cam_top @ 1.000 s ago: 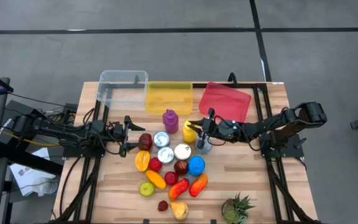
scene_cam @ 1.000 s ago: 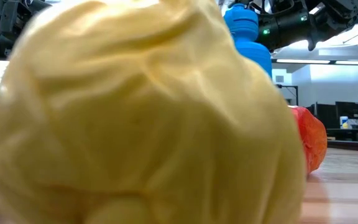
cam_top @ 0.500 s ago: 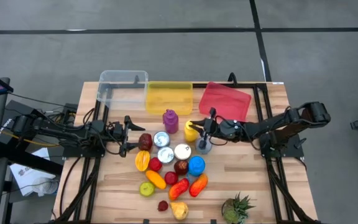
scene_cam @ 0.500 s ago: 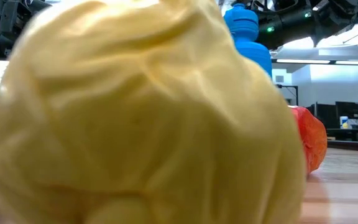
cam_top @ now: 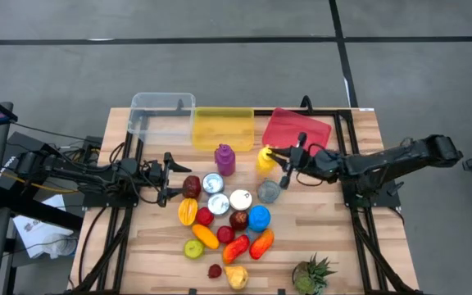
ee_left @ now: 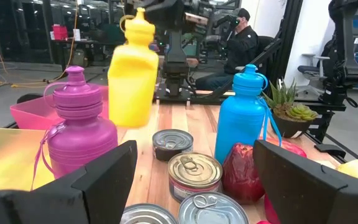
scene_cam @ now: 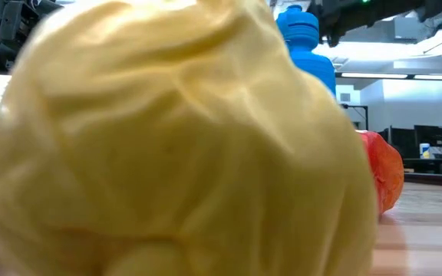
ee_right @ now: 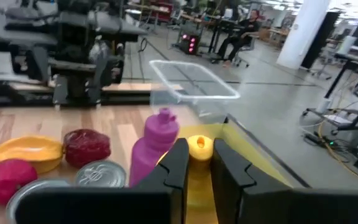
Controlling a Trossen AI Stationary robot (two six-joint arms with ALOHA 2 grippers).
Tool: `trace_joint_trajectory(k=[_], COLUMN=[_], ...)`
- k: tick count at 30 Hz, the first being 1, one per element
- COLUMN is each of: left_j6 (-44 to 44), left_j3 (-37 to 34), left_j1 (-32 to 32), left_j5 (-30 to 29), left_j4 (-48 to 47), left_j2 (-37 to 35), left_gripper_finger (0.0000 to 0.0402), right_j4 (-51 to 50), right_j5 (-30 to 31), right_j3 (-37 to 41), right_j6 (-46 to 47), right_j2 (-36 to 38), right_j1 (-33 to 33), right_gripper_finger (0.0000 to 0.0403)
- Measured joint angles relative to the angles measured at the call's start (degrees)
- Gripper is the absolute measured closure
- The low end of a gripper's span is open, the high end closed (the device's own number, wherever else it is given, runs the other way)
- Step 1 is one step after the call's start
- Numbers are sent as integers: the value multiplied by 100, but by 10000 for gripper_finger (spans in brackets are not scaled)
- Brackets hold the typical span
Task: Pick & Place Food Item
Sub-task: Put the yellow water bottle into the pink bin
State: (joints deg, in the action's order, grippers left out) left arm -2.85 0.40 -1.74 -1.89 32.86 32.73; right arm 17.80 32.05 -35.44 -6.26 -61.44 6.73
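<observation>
A yellow squeeze bottle [cam_top: 264, 159] hangs in the air behind the food pile, with my right gripper [cam_top: 275, 156] shut on its top. The left wrist view shows the yellow bottle [ee_left: 131, 71] raised above a purple bottle [ee_left: 76, 134], a blue bottle [ee_left: 244, 124] and several cans. At the pile's left side my left gripper [cam_top: 170, 174] stands open, holding nothing. The pile of toy fruit, cans and bottles [cam_top: 224, 217] stands on the table's middle. My right gripper pinches the yellow bottle's cap [ee_right: 199, 147] between its two fingers [ee_right: 178, 163]. The fingers come nearly level from the table's right side. The bottle's body [ee_left: 129, 87] hangs below the hold, roughly upright and clear of the table.
Three bins line the far edge: a clear one [cam_top: 161, 115], a yellow one [cam_top: 222, 128] and a red one [cam_top: 297, 133]. A potted succulent [cam_top: 314, 274] stands near the front right. A pale yellow fruit [scene_cam: 175, 138] fills most of the low view.
My right gripper, still shut on the yellow bottle, has risen and drawn back toward the table's right and far side. The bottle has come up off the table, and a grey can that stood beside it now shows uncovered.
</observation>
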Motion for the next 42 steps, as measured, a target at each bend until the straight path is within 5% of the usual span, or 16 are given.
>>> trace_joint_trajectory(k=[13, 25, 42], left_j6=[0, 0, 0], left_j3=[0, 0, 0], left_j1=[0, 0, -2], left_j5=[0, 0, 0], left_j4=[17, 17, 18], left_j2=[2, 1, 0], left_gripper_finger=[86, 86, 86], right_j4=[-581, -429, 852], right_j5=[1194, 1303, -62], right_j3=[-4, -5, -7], right_j6=[-243, 16, 87], right_j2=[600, 520, -910], right_j1=[-504, -1583, -3323], right_gripper_finger=[369, 369, 369])
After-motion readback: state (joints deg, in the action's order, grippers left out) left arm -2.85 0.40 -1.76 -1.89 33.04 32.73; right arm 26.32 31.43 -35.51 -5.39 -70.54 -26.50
